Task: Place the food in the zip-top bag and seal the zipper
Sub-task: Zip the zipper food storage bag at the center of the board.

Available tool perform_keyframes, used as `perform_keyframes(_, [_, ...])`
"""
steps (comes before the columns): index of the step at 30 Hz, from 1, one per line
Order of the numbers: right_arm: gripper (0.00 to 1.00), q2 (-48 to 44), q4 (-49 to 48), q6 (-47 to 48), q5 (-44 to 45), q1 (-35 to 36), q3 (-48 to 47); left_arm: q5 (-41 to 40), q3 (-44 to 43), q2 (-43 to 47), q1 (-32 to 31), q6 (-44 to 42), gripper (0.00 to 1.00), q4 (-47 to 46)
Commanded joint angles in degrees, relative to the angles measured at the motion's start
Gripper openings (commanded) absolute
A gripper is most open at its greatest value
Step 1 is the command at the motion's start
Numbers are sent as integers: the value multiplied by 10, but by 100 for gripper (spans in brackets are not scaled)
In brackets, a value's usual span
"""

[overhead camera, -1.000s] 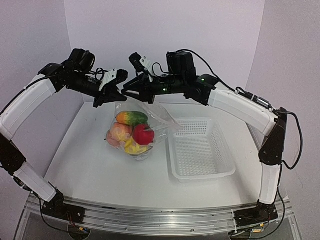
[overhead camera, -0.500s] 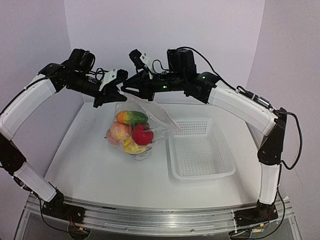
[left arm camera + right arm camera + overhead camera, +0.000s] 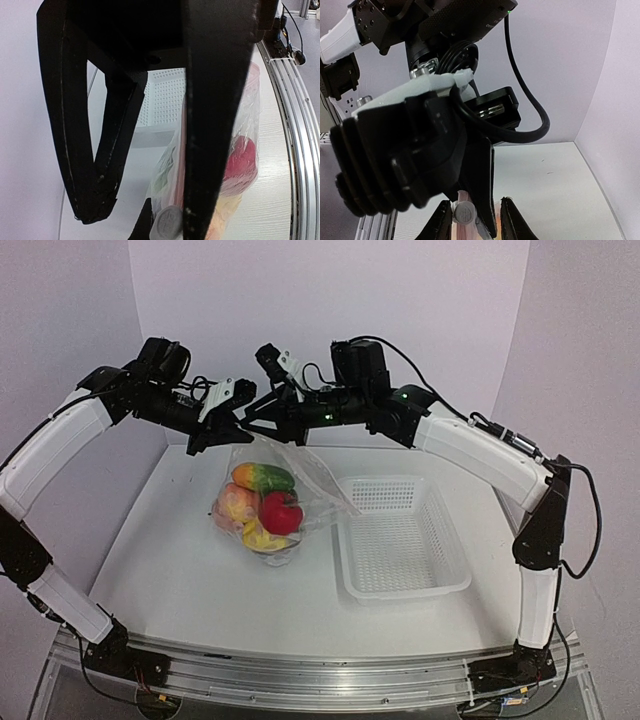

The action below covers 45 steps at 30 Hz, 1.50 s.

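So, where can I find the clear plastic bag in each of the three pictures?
Top view: the bag hangs near the table's middle, left of the white basket, fruit inside.
Left wrist: the bag is at the lower right, partly behind the dark finger.
Right wrist: only a pinkish sliver of the bag at the bottom edge, probably its top strip.
Shared landmark: the left gripper, pinching the bag's top.

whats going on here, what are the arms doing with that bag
The food is already inside the clear bag, which is lifted by its top edge over the table. The left fingers are shut on that edge. The right fingers sit at the same edge right beside them; they are part open, not gripping it. The white basket stands to the bag's right.
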<state>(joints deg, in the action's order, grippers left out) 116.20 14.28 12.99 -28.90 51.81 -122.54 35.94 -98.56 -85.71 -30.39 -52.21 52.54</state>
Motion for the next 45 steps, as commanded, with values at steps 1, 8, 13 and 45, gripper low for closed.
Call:
perform_keyframes(1, [31,-4,9,-2,-34,3,-23,19,-11,6,-2,3,0,-35])
perform_keyframes(8, [30,-13,7,1,-29,3,-17,19,-5,8,-2,3,0,-39])
perform_keyframes(13, [24,-3,7,9,5,6,-13,22,-9,8,-2,3,0,-38])
perform_keyframes(45, [0,-61,52,71,90,1,61,41,-19,15,22,-9,0,-33])
